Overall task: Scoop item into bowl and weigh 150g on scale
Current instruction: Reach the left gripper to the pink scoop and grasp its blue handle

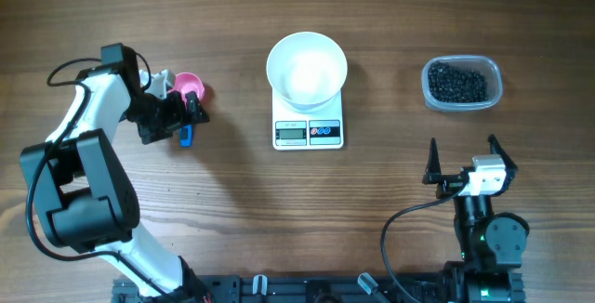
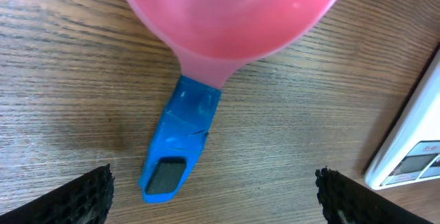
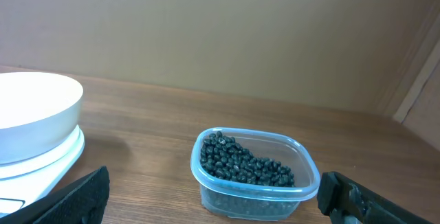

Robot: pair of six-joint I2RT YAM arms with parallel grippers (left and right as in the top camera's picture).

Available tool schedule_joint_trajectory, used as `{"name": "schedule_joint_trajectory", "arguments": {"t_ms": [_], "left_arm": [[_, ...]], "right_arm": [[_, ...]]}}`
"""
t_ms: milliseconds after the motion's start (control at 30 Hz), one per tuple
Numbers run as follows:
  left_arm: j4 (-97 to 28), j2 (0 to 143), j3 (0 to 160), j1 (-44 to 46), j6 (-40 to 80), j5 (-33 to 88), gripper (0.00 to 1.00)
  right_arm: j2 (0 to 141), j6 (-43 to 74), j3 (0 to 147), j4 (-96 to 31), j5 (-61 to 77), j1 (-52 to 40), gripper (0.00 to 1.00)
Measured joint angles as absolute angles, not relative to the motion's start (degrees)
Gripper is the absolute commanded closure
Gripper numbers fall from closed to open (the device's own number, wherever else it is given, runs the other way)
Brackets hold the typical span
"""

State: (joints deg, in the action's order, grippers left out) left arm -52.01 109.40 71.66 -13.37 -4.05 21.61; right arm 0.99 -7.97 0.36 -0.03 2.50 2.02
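The white bowl (image 1: pixel 307 69) sits empty on the white scale (image 1: pixel 309 132) at the table's middle. The black beans (image 1: pixel 456 83) fill a clear plastic tub (image 1: pixel 462 104) at the right; in the right wrist view the beans (image 3: pixel 244 162) lie ahead between the fingers. A pink scoop (image 1: pixel 191 85) with a blue handle (image 1: pixel 185 137) lies at the left. My left gripper (image 1: pixel 186 117) hangs open over it; in the left wrist view the scoop (image 2: pixel 234 11) and its handle (image 2: pixel 180 140) lie between the wide-apart fingers (image 2: pixel 86 195). My right gripper (image 1: pixel 462 158) stands open near the front right, holding nothing.
The scale's corner (image 2: pixel 412 155) shows at the right edge of the left wrist view. In the right wrist view the bowl (image 3: pixel 31 114) stands at the left, and a brown wall rises behind the table. Bare wood lies between the scale and the tub.
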Motion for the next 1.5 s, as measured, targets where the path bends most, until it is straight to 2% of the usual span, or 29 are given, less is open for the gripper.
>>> {"name": "schedule_joint_trajectory", "arguments": {"t_ms": [567,700,800,1133,1200,1300,1400,1433,1500], "left_arm": [[-44.05,108.77,66.13,-13.63,-5.61,27.11,0.04],[-43.88,108.77,65.91,-13.63,-5.98,28.03,0.08],[-43.38,108.86,65.78,-13.63,-6.33,28.40,0.16],[-42.30,109.10,65.21,-13.63,-6.61,28.64,0.14],[-41.89,109.30,65.23,-13.63,-6.59,28.97,0.19],[-41.17,109.58,65.28,-13.65,-6.55,29.08,0.36],[-39.79,110.37,65.41,-13.78,-6.85,28.93,0.41],[-39.79,110.39,65.43,-13.78,-6.83,29.02,0.50],[-39.57,110.54,65.41,-13.89,-7.14,28.58,0.55]], "right_arm": [[0.99,-7.97,0.36,-0.03,2.52,2.02,0.00],[0.99,-7.97,0.36,-0.03,2.52,2.02,0.00],[0.99,-7.99,0.36,-0.03,2.50,2.02,0.00],[0.99,-7.97,0.36,-0.03,2.52,2.02,0.00],[0.99,-7.97,0.36,-0.03,2.50,2.02,0.00],[0.99,-7.97,0.36,-0.05,2.52,2.02,0.00],[0.99,-7.97,0.36,-0.03,2.50,2.02,0.00],[0.99,-7.97,0.36,-0.03,2.52,2.02,0.00],[0.99,-7.97,0.36,-0.03,2.50,2.02,0.00]]}}
